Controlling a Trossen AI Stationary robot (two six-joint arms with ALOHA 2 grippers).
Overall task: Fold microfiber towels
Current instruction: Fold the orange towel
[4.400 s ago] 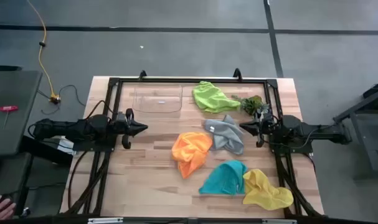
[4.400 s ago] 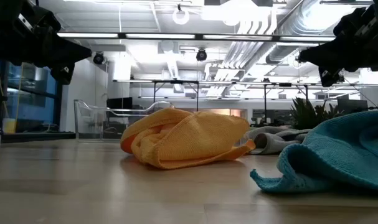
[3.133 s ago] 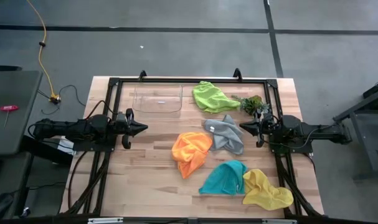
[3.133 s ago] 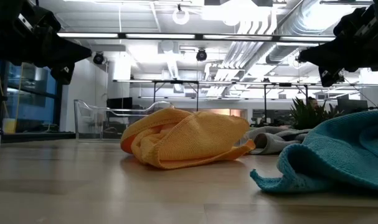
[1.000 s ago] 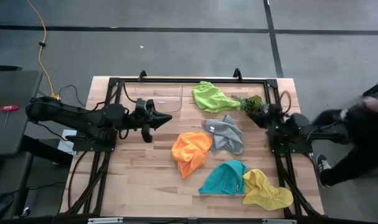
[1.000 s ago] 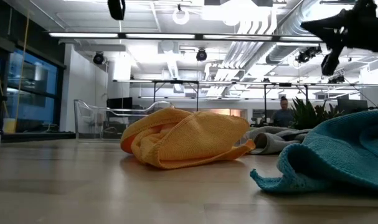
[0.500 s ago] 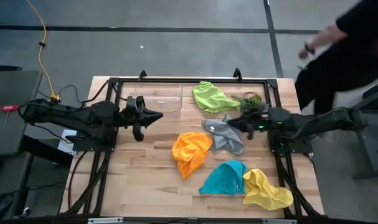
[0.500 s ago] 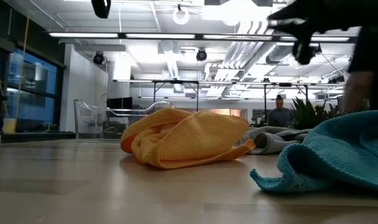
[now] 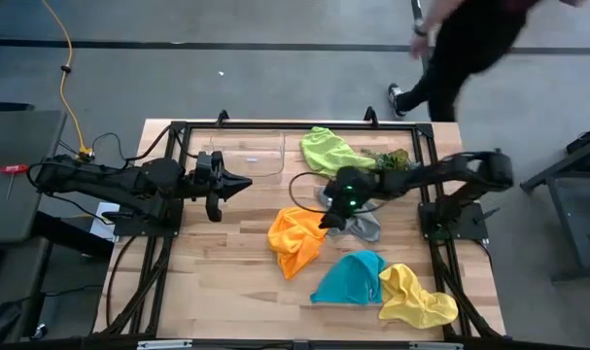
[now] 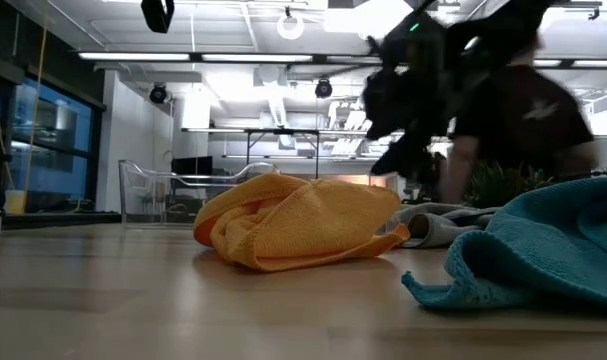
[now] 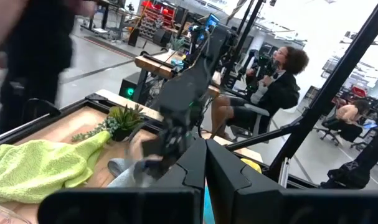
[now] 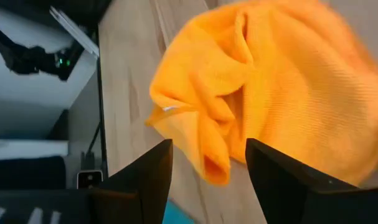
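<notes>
Five crumpled microfiber towels lie unfolded on a wooden table [image 9: 217, 282]. The orange towel [image 9: 296, 238] sits bunched near the middle. The grey towel [image 9: 364, 222] lies just beside it toward the right arm's side, partly hidden under that arm. The lime green towel [image 9: 329, 152] is at the far edge. The teal towel [image 9: 348, 279] and the yellow towel [image 9: 416, 297] touch each other at the near edge, teal closer to the centre.

The right gripper [image 9: 328, 220] reaches across from the right side of the table and hangs just above the seam between the orange and grey towels. In its wrist view, its two dark fingers [image 12: 142, 180] are spread wide apart with the orange towel's folds filling the gap beyond them; it holds nothing. From table height this arm appears as a dark blurred shape above the orange heap, so whether it touches the cloth cannot be told for sure.

The left gripper [image 9: 244, 183] hovers over the left part of the table, well apart from every towel, pointing toward the centre. Its fingers are pressed together, tips meeting.

A clear plastic tray [image 9: 244, 156] rests at the far edge, next to the left gripper. A small leafy plant sprig [image 9: 392, 158] lies just beside the lime green towel.

Beyond the far right corner of the table a person [image 9: 469, 44] in dark clothing stands on the grey floor.
</notes>
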